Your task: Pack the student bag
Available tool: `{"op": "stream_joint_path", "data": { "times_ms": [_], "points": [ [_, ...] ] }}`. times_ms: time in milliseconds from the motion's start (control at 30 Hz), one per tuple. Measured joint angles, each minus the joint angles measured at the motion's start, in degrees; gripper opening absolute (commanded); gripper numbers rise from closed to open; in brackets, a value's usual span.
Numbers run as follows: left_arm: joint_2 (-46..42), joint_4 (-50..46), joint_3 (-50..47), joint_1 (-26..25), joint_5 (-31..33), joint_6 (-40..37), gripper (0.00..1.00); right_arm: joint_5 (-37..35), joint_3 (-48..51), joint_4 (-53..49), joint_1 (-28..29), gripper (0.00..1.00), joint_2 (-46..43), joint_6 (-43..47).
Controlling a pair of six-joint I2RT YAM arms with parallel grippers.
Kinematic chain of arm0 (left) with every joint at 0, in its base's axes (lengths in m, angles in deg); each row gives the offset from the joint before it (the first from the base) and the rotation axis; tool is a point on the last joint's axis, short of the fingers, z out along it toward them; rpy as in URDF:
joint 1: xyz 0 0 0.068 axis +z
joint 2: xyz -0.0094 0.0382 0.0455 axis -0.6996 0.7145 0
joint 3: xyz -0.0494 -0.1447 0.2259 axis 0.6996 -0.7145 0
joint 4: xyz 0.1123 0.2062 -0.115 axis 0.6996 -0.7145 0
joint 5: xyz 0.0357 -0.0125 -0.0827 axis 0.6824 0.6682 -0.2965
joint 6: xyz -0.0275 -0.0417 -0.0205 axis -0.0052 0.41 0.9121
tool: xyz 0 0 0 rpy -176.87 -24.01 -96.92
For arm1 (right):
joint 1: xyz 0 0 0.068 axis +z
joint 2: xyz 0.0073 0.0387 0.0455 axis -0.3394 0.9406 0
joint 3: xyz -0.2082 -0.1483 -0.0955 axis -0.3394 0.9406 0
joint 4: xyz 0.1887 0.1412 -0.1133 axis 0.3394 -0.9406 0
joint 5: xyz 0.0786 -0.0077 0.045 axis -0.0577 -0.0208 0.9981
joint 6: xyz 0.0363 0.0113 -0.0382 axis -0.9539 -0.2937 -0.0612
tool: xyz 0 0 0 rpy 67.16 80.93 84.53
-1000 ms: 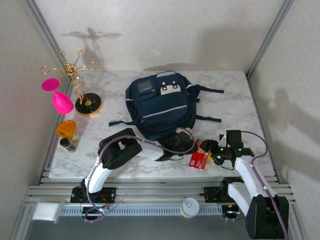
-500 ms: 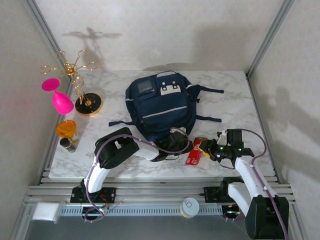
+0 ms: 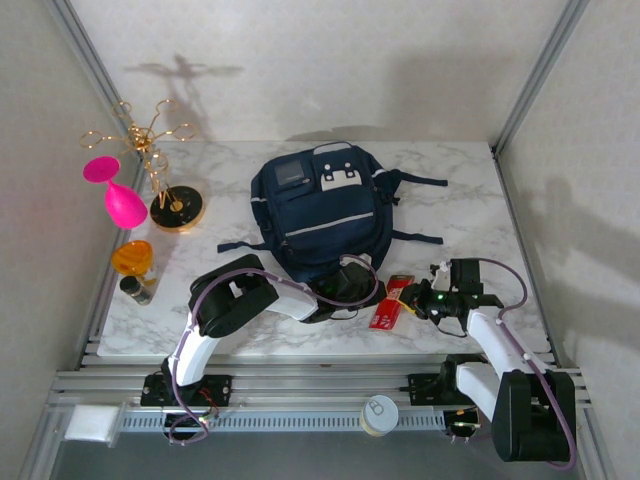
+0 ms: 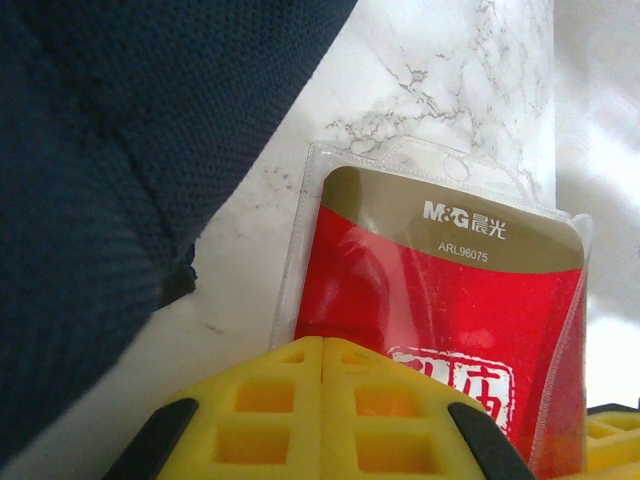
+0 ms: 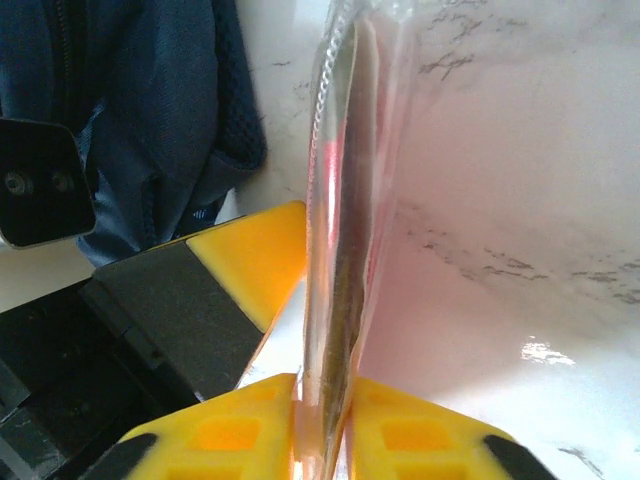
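1. Nearest to you, the right gripper [image 5: 325,390] is now clenched on the red pack [image 5: 345,200]. In the right wrist view the pack stands on its thin edge between the two yellow fingers [image 5: 235,435].
2. This is the change. One second ago the jaws stood wide and the pack lay flat on the table [image 3: 470,200], just beside the fingers. Now the jaws have closed, and in the top view the red pack [image 3: 388,303] is tilted up and sits a little nearer to the bag.
3. For the task this means, in my judgement, that the pick is done. What is left is to carry the pack over and put it in.
4. A little farther, the left gripper [image 4: 322,360] is fully clenched and has not changed. It rests at the near edge of the bag [image 4: 100,150]. You cannot tell from these views if it pinches the fabric.
5. The bag [image 3: 320,215] lies flat in the middle of the table, its lower edge toward the arms. I see no open mouth yet, so you may need an opening first.
6. At the far left stand the pink glass [image 3: 120,200] and the gold stand [image 3: 165,175], well apart from the work.
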Motion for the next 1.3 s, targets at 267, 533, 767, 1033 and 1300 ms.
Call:
{"op": "stream_joint_path", "data": {
  "times_ms": [267,533,767,1033,1300],
  "points": [
    [-0.48,-2.86,1.09,0.13,0.0,-0.55,0.05,-0.33,0.0,-0.07,-0.04,0.12,-0.63,-0.02],
    [-6.99,-15.65,4.31,0.31,-0.24,-8.39,0.25,-3.43,-4.9,-2.97,-0.04,0.11,-3.19,0.0],
    [-22.14,-27.61,8.46,2.67,-0.52,-18.62,0.41,-6.36,-15.06,-6.1,-0.04,0.11,-8.17,-0.02],
    [-36.61,-42.12,9.29,9.05,9.03,-36.79,0.65,-3.32,-16.41,-3.5,0.59,0.1,-5.73,-2.45],
    [-33.66,-51.39,8.11,12.9,16.72,-54.86,0.8,0.39,-16.28,5.95,3.52,0.13,-0.85,-5.99]
  ]
}}
